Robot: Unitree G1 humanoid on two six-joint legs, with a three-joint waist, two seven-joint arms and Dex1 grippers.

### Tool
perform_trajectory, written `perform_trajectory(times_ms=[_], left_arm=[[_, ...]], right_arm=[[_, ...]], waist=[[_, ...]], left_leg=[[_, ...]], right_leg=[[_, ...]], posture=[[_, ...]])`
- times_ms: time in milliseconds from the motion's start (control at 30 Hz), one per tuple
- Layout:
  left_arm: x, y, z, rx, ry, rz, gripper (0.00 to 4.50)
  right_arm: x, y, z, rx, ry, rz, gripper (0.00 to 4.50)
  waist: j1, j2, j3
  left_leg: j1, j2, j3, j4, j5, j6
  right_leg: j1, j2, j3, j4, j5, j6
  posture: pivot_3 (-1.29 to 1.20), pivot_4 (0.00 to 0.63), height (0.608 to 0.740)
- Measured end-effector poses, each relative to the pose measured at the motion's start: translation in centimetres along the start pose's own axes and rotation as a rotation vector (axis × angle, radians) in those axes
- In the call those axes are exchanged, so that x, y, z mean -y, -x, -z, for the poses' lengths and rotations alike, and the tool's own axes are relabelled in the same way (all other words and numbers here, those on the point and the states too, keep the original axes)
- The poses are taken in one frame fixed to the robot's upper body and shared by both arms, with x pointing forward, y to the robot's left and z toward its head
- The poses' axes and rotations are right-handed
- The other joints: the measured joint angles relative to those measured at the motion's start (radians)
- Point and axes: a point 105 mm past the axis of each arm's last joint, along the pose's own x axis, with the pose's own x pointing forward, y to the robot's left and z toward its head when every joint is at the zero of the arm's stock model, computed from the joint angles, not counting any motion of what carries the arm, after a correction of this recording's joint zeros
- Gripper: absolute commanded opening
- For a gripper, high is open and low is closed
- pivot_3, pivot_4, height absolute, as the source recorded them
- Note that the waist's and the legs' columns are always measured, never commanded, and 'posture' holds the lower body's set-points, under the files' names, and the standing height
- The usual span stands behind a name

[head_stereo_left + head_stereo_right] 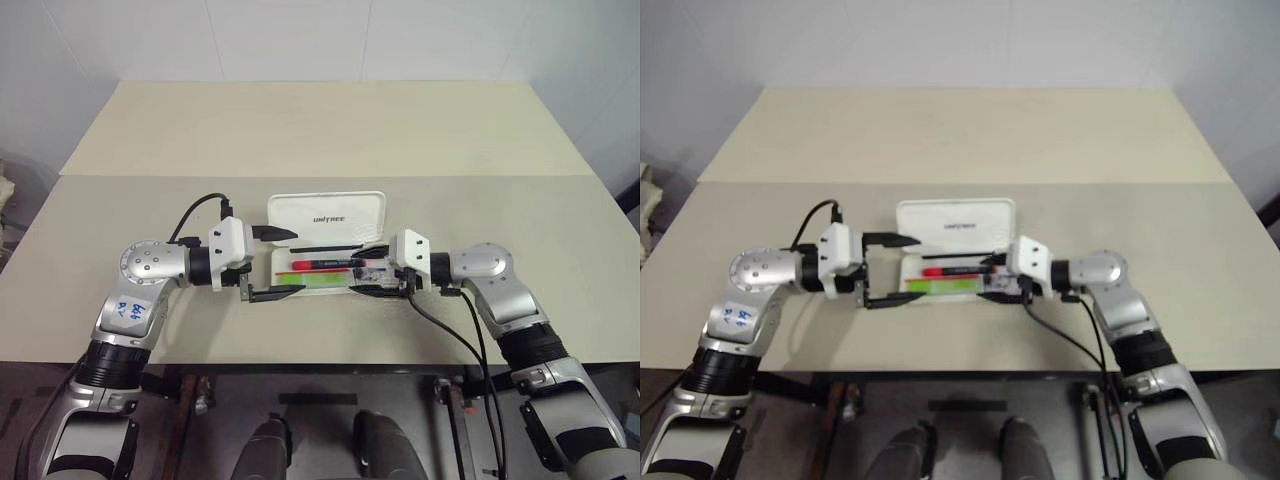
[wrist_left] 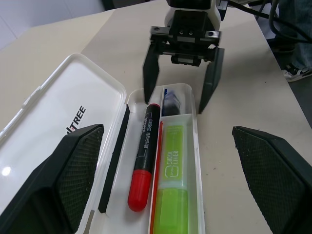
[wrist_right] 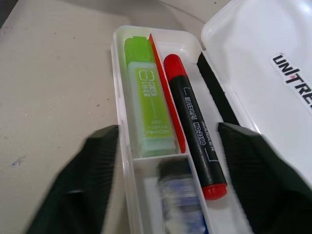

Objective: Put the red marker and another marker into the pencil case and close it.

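The white pencil case [image 1: 327, 212] lies open mid-table, its lid folded back and lettered side up. In its tray lie the red marker [image 1: 322, 264], black-barrelled with a red cap, and beside it the other marker, a lime-green highlighter [image 1: 322, 282]. My left gripper [image 1: 297, 264] is open at the tray's left end, one finger on either side of it. My right gripper [image 2: 176, 103] is open at the right end, its fingertips astride the tray's rim and holding nothing. The right wrist view shows the red marker [image 3: 195, 126] and the highlighter [image 3: 148, 97] side by side.
A small end compartment holds a blue-and-dark item [image 3: 178, 195] close to my right gripper. The cream table [image 1: 320, 130] stretches far behind the case, with a seam across it. Black cables [image 1: 455, 330] hang off the front edge on the right.
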Motion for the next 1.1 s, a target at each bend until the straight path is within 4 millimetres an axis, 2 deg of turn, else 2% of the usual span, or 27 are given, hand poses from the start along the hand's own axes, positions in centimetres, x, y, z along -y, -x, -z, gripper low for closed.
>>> perform_trajectory(times_ms=[33, 300, 500, 567, 600, 700, 967, 1100], left_arm=[[0.0, 0.0, 0.0, 0.0, 0.0, -0.001, 4.5], [0.0, 0.0, 0.0, 0.0, 0.0, -0.004, 4.5], [-0.1, 0.0, 0.0, 0.001, -0.001, -0.004, 4.5], [-0.1, 0.0, -0.1, 0.001, -0.003, -0.002, 4.09], [-0.1, 0.2, -0.1, 0.003, -0.001, -0.005, 3.85], [-0.6, 1.5, -0.1, 0.0, 0.005, -0.046, 2.87], [-1.2, 2.4, 0.5, -0.002, 0.013, -0.089, 0.09], [-1.3, 2.5, 0.7, 0.001, 0.01, -0.107, 0.04]], right_arm=[[0.0, 0.1, 0.0, -0.003, 0.002, -0.003, 4.47], [0.4, 0.6, -0.1, -0.005, -0.008, 0.016, 4.47], [0.2, 1.2, -2.0, 0.034, 0.033, 0.028, 4.47], [-0.1, 1.9, -2.3, 0.045, 0.027, 0.052, 4.5], [-0.4, 3.0, -2.3, 0.04, 0.019, 0.082, 4.5], [-0.1, 5.7, -1.9, 0.005, -0.001, 0.167, 4.5], [-0.1, 8.5, -2.5, -0.029, -0.017, 0.244, 4.5], [-0.1, 8.7, -2.9, -0.025, -0.007, 0.247, 4.5]], waist=[[0.0, 0.0, 0.0], [0.0, 0.0, 0.0], [0.001, 0.0, 0.0], [0.002, 0.0, 0.0], [0.007, 0.0, 0.0], [0.017, 0.0, 0.0], [0.022, 0.0, 0.0], [0.023, 0.0, 0.0]], left_leg=[[0.0, 0.0, 0.0, 0.0, 0.0, 0.0], [0.0, 0.0, 0.0, 0.0, 0.0, 0.0], [0.0, 0.0, 0.0, 0.0, 0.0, 0.0], [-0.001, 0.0, 0.0, 0.0, 0.0, 0.0], [-0.001, 0.0, -0.001, 0.0, 0.0, 0.0], [-0.001, 0.0, 0.0, 0.0, -0.001, 0.001], [0.0, 0.0, 0.001, 0.0, 0.0, 0.0], [0.0, 0.0, 0.001, 0.0, -0.001, 0.0]], right_leg=[[0.0, 0.0, 0.0, 0.0, 0.0, 0.0], [0.0, 0.0, 0.0, 0.0, 0.0, 0.0], [0.0, 0.0, 0.0, 0.0, 0.0, 0.0], [0.0, 0.0, 0.0, -0.001, 0.0, 0.0], [0.0, 0.0, 0.0, -0.001, 0.0, 0.0], [0.0, -0.001, 0.0, -0.002, 0.0, 0.0], [0.0, 0.0, 0.0, -0.001, 0.0, 0.0], [0.0, 0.0, 0.0, -0.001, 0.0, 0.0]], posture=[[0.0, 0.15, 0.74], [0.0, 0.15, 0.74], [0.0, 0.15, 0.74], [0.0, 0.15, 0.74], [0.0, 0.15, 0.74], [0.0, 0.15, 0.74], [0.0, 0.15, 0.74], [0.0, 0.15, 0.74]])
